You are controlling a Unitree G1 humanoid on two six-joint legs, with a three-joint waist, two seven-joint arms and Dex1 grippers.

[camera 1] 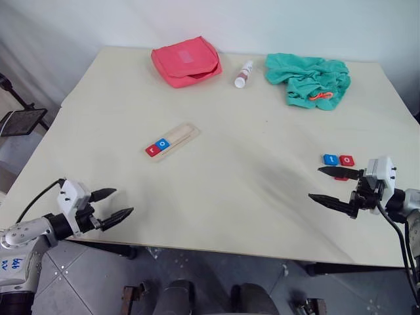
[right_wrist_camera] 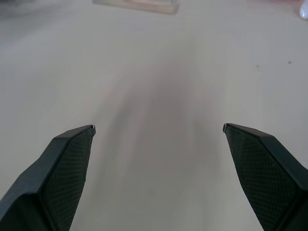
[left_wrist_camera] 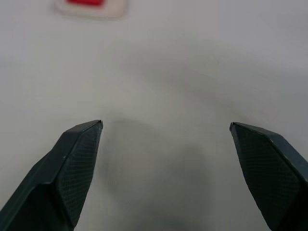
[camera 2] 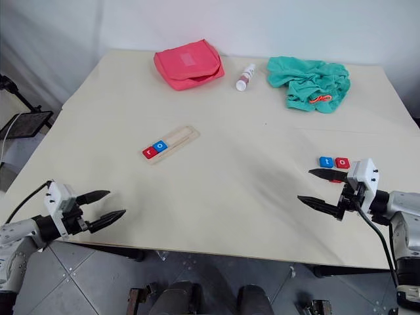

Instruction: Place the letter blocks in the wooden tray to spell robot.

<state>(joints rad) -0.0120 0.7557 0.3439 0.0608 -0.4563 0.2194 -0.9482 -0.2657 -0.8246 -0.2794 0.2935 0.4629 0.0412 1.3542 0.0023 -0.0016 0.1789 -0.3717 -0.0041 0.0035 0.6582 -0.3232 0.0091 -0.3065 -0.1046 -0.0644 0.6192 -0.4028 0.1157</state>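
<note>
Left gripper: nearest to me, at the bench's near left corner; I see its jaws standing apart, nothing between them.
Right gripper: near the bench's right edge, jaws wide apart and empty, just beside the loose blocks.
Wooden tray: lies at an angle left of the bench's middle; its near end holds a red block and a blue block, touching. I read white "r" and "o" on them.
Loose blocks: a blue one and a red one side by side by the right edge; lettering too small for me to read surely.
Far edge: red pouch, small bottle, teal cloth.
</note>
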